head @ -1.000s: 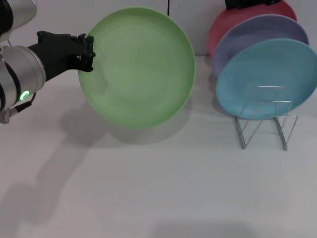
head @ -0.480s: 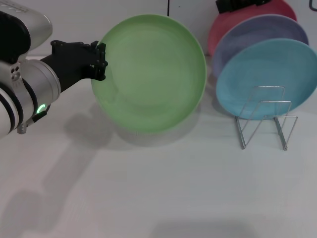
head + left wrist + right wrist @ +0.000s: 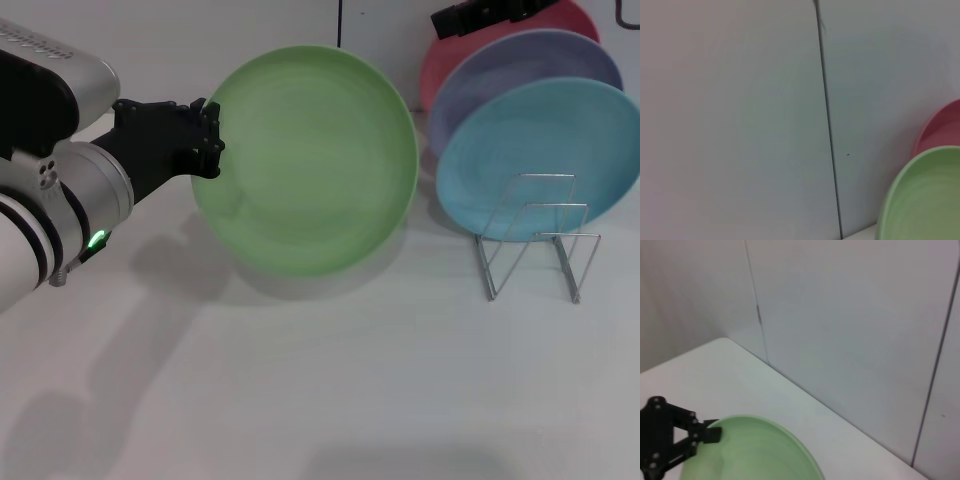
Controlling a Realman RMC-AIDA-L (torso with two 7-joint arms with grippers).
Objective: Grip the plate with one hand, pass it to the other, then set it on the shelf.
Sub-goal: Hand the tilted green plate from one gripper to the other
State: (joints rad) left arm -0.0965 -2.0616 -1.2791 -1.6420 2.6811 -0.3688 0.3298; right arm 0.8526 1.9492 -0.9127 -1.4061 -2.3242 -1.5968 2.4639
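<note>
Our left gripper (image 3: 208, 140) has its jaws clenched on the left rim of the light green plate (image 3: 310, 160), held up above the tabletop (image 3: 330, 380), facing us, with the wire shelf (image 3: 535, 235) off to its right, nearer our right gripper.

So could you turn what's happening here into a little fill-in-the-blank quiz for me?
1. The left gripper is clamped on the rim of the ____ plate, holding it above the table.
2. The plate nearest the front of the wire shelf is light ____.
3. Behind the lavender plate stands a plate coloured ____.
4. The green plate is held by the robot's ____ arm.

Missing words: green; blue; pink; left
</note>
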